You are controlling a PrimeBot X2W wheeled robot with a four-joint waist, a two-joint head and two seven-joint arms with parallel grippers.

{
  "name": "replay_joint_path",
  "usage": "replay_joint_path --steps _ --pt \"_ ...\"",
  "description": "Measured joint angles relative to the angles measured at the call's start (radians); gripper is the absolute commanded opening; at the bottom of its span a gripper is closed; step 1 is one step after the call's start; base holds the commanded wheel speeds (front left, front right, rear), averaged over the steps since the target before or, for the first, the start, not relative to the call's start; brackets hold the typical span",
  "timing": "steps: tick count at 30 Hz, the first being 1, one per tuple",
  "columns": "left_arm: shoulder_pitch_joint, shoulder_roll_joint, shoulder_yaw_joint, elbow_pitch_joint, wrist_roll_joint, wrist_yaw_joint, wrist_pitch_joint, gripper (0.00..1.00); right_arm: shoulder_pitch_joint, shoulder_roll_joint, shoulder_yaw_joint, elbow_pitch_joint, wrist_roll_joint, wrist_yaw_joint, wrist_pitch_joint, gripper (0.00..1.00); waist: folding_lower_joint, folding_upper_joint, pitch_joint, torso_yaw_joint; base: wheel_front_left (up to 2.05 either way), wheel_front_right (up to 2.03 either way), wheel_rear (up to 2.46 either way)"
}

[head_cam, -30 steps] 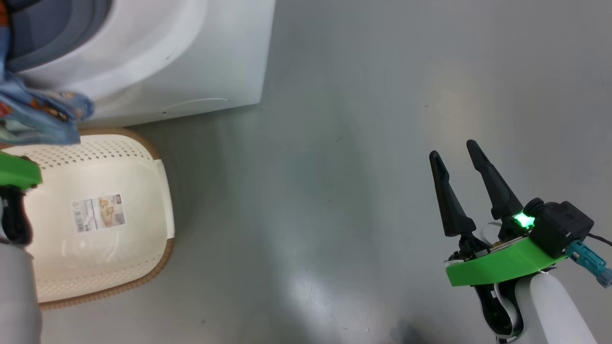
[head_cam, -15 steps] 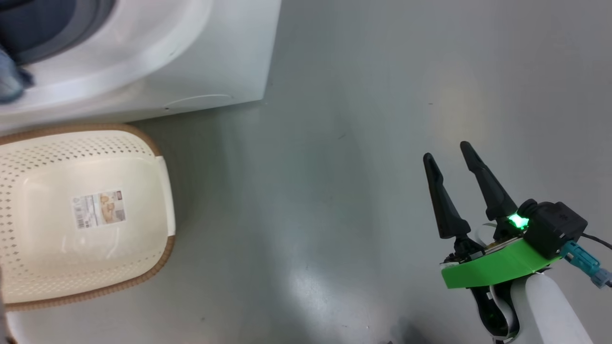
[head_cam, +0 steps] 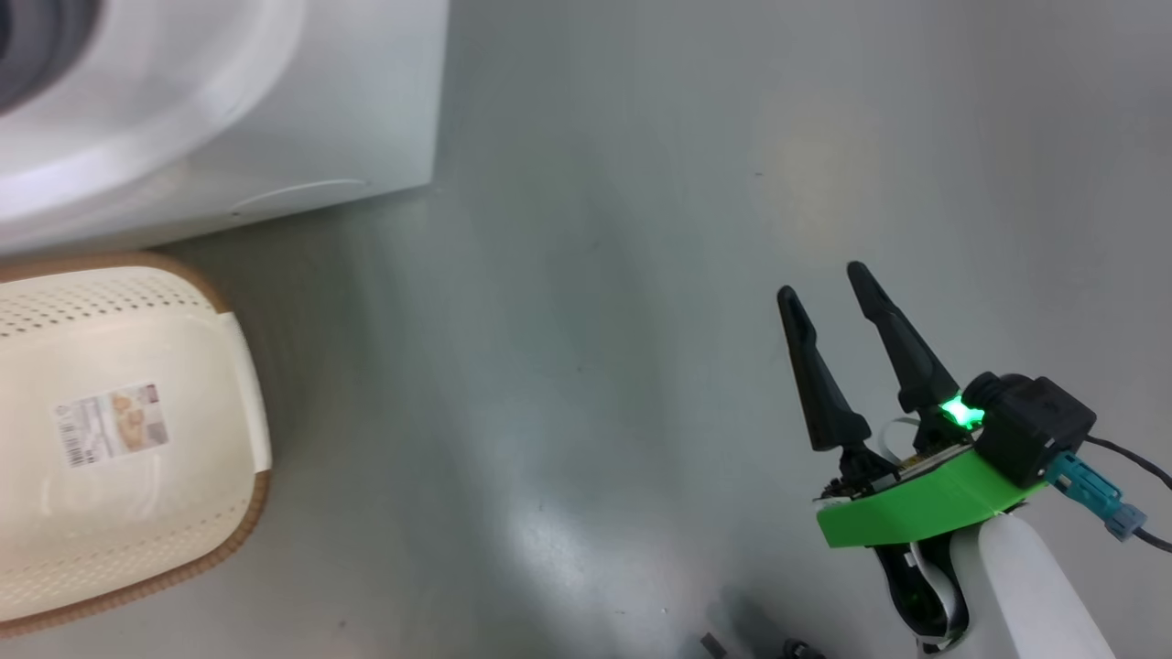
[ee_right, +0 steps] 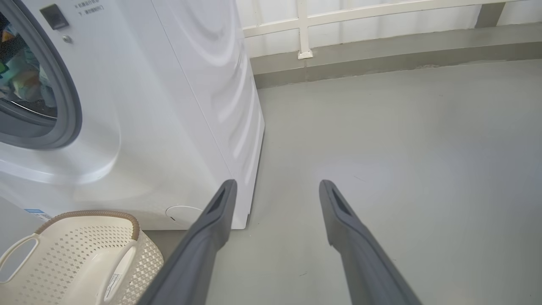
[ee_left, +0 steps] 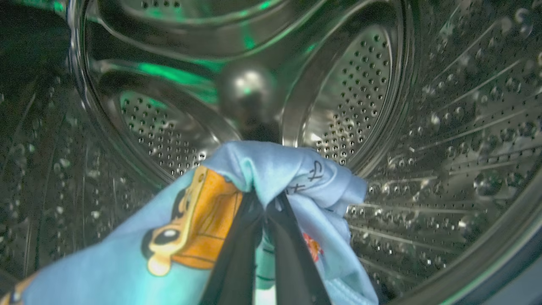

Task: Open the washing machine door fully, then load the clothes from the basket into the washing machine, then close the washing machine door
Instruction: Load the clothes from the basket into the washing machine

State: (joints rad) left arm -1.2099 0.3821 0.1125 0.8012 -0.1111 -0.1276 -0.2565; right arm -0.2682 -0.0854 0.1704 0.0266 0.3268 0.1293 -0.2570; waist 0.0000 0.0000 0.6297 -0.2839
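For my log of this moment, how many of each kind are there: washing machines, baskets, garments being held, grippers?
Washing machine: 1
Basket: 1
Bear-print garment: 1
Grippers: 2, the left gripper shut on the garment inside the drum, the right gripper open over the floor
Total: 5

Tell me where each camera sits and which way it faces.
Head view: from the robot's head, looking down at the grey floor, the washing machine corner and the basket; the open right gripper shows lower right.
Left wrist view: on the left wrist, facing into the steel drum; the left gripper is shut on the clothes.
Right wrist view: on the right wrist, looking along its open fingers over the floor beside the machine.
Shared: head and right wrist views both show machine, basket, floor.
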Motion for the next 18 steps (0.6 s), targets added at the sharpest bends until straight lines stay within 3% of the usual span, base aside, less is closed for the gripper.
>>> replay_joint_path --steps 6,14,17,18 --pt "-0.040 0.035 -0.019 -0.103 0.054 0.000 0.000 0.00 -0.022 0.013 0.018 0.001 0.001 0.000 0.000 1.00 0.0000 0.0000 0.023 -0.035 0.00 0.00 0.00" --pt "-0.040 0.052 -0.001 -0.030 0.047 0.001 0.000 0.02 -0.022 0.017 0.047 0.004 0.002 0.000 0.000 1.00 0.0000 0.0000 0.032 -0.076 0.00 0.00 0.00" --pt "-0.040 0.055 -0.004 0.029 0.039 0.001 0.000 0.38 -0.022 0.017 0.049 0.006 0.002 0.000 0.000 1.00 0.0000 0.0000 0.029 -0.081 0.00 0.00 0.00" --pt "-0.043 0.056 -0.005 0.046 0.035 0.001 0.000 0.82 -0.022 0.017 0.049 0.007 0.002 0.000 0.000 1.00 0.0000 0.0000 0.027 -0.082 0.00 0.00 0.00"
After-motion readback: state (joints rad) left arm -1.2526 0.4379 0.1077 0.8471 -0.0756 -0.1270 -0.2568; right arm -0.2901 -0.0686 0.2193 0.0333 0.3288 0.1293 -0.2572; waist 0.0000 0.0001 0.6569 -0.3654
